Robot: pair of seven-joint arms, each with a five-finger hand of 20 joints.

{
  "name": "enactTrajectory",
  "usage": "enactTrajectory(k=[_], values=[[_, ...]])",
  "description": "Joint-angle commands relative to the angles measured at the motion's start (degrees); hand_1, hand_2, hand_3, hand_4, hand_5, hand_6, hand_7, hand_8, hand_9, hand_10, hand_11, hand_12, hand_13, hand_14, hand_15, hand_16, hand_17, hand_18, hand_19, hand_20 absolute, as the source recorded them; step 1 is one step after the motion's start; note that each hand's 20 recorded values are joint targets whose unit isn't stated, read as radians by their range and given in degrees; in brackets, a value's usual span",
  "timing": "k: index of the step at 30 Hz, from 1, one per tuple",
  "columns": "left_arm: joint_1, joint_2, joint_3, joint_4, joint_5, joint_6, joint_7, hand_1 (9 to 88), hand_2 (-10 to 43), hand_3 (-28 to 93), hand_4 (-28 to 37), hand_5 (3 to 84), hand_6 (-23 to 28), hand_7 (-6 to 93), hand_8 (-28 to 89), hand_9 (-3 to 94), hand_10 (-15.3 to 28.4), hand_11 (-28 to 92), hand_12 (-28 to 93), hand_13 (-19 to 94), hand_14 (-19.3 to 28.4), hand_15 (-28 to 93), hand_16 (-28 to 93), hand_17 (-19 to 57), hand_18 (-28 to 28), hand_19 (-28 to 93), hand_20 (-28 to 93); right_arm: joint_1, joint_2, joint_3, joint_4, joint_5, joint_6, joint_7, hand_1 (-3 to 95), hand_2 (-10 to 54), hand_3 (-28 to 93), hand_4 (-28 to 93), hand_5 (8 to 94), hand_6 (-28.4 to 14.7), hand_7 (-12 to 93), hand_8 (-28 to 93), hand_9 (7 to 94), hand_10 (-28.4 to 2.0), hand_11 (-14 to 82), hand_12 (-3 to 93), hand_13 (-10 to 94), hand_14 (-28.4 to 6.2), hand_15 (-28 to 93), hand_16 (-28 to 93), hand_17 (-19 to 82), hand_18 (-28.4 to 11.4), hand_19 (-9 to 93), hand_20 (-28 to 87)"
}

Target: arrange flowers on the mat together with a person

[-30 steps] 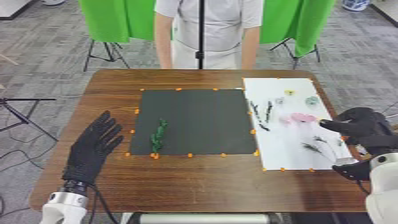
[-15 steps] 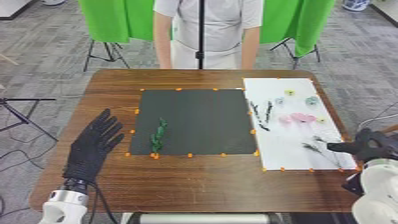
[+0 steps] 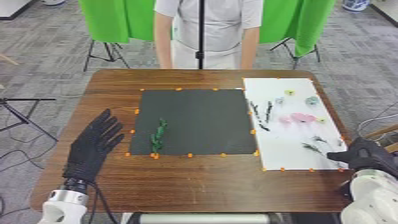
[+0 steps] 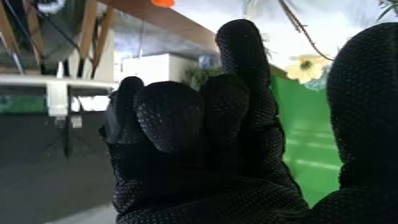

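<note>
At the near right of the brown wooden surface (image 3: 195,187), the black-gloved right robot hand (image 3: 371,156) is held with thumb and fingers parted, nothing pinched, presumably so that a stem can be taken; the black-gloved left robot hand (image 3: 87,150) is lightly spread, apparently clear of the work. Farther in, a dark green leafy sprig (image 3: 158,137) is laid on the dark grey mat (image 3: 200,117), likely to begin the arrangement, while pink flowers (image 3: 303,118) are set out on the white paper sheet (image 3: 282,137), probably for easy picking. Beyond them, the pale blue flower (image 3: 312,101) is hard to make out.
</note>
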Motion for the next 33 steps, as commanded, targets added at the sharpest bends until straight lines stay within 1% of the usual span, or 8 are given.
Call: enactTrajectory(k=[1,11,16,17,18,23,26,33], values=[[0.1,0.13,-0.08,0.62,-0.26,0.07,-0.66,29.2,-2.3,69,-22.1,30.3,2.9,14.7,-8,24.0,11.0,15,16,19,12.4,18,5,-10.5,21.0,42,9,-0.4,0.5,-2.1,1.1,-5.0,3.4,-0.3,35.4,-9.5,63,-28,68.4,-0.9,42,-14,70.2,-12.1,64.2,49.5,73,-9.8,76,27,43,-20.1,93,38],[0.0,0.0,-0.01,0.72,-0.38,-0.04,-0.88,29.2,-2.0,69,-22.3,30.3,3.0,14.6,-8,24.1,11.1,15,16,19,12.5,18,5,-10.5,21.0,42,9,0.9,0.7,-4.7,4.8,-3.7,4.4,-2.0,33.7,-9.5,68,-28,66.1,-0.9,44,-15,68.2,-12.4,64.6,51.5,71,-9.9,77,29,42,-20.0,93,40],[0.1,-0.04,-0.13,0.55,0.12,-0.18,-0.85,28.7,-1.7,69,-22.3,30.4,3.0,14.5,-8,24.1,11.1,15,16,19,12.5,18,5,-10.5,21.0,42,9,1.3,1.0,-5.6,6.6,-3.8,5.8,-1.8,35.8,-9.5,71,-28,64.8,-0.9,44,-15,67.1,-12.3,65.0,50.8,70,-9.7,77,28,41,-19.7,93,39],[0.1,-0.06,-0.2,0.56,0.03,-0.21,-1.0,28.7,-1.7,69,-22.3,30.4,3.0,14.4,-8,24.1,11.2,15,16,19,12.5,18,5,-10.5,20.9,42,9,1.2,1.1,-5.6,6.9,-4.1,6.2,-2.3,37.3,-9.5,70,-28,64.5,-0.9,44,-7,67.2,-12.3,65.3,50.0,70,-9.7,77,28,41,-19.7,93,38],[0.0,-0.03,-0.14,0.61,0.04,-0.1,-0.94,28.7,-1.7,69,-22.3,30.4,3.0,14.4,-8,24.2,11.2,15,16,19,12.5,18,5,-10.5,21.0,42,9,1.2,1.0,-5.4,7.2,-4.2,6.5,-3.2,41.3,-9.5,68,-28,65.0,-0.7,45,3,68.5,-12.0,65.1,49.0,71,-9.6,77,27,42,-19.6,93,39],[0.3,-0.02,-0.07,0.58,-0.07,0.06,-0.82,28.7,-1.6,69,-22.4,30.4,3.0,14.4,-8,24.2,11.2,15,16,19,12.5,18,5,-10.5,21.0,42,9,0.1,0.9,-4.5,7.1,-3.1,6.7,-5.5,53.2,-9.5,66,-28,80.0,0.9,39,5,81.5,-9.3,60.5,44.3,80,-8.2,73,29,48,-19.4,93,46],[0.4,0.08,-0.15,0.59,-0.04,0.01,-0.78,28.6,-1.6,69,-22.3,30.4,3.0,14.3,-8,24.2,11.2,15,16,19,12.5,18,5,-10.5,21.0,42,9,-0.2,1.2,-4.6,6.5,-2.8,9.2,-6.4,51.3,-9.5,73,-28,83.4,-0.4,36,7,83.9,-7.7,62.1,44.6,83,-6.7,75,30,52,-19.3,93,51],[0.5,0.21,-0.2,0.4,-0.03,0.0,-0.74,28.6,-1.6,69,-22.4,30.4,3.0,14.3,-8,24.2,11.2,15,16,19,12.6,18,5,-10.5,21.0,42,9,2.7,2.7,-5.9,2.0,-4.9,16.1,-8.6,47.3,-9.5,82,-26,82.9,-1.2,44,8,86.1,-6.8,66.9,44.9,86,-5.8,80,29,56,-19.6,93,61]])
